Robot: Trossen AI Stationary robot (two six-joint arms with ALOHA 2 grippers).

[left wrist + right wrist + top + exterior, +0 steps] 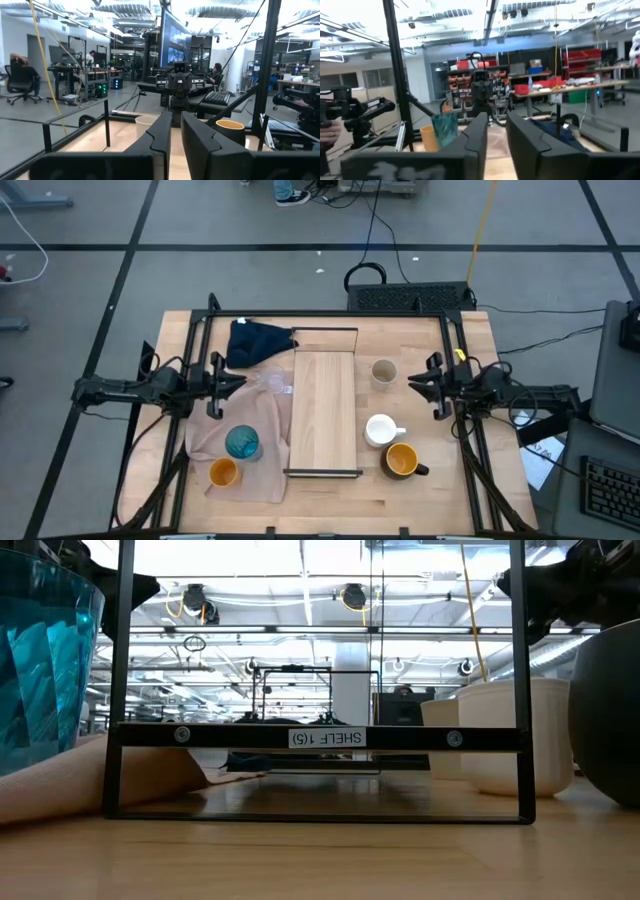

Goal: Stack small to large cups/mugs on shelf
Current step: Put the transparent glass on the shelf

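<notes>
Long light-wood plank shelf (324,412) sat bare mid-table. The teal ribbed tumbler (242,443) and small orange cup (223,472) were at 8 o'clock on beige cloth (215,435) (crumpled); the beige-grey cup (384,372), white mug (381,430) and dark-handled orange mug (403,461) between 2 and 4. Left gripper (226,384) and right gripper (422,386) hovered at 9 and 3, jaws slightly spread.

The shelf (324,412) top lies bare along the worktop's (440,490) middle, open from above. At its 3 o'clock side stand the beige cup (384,372), white mug (381,430) and orange mug (402,461), with a gap only beside the beige cup. At 9 o'clock the cloth (225,465) carries the teal tumbler (242,443) and small orange cup (223,472); a dark rag (256,340) lies at 11 o'clock.
</notes>
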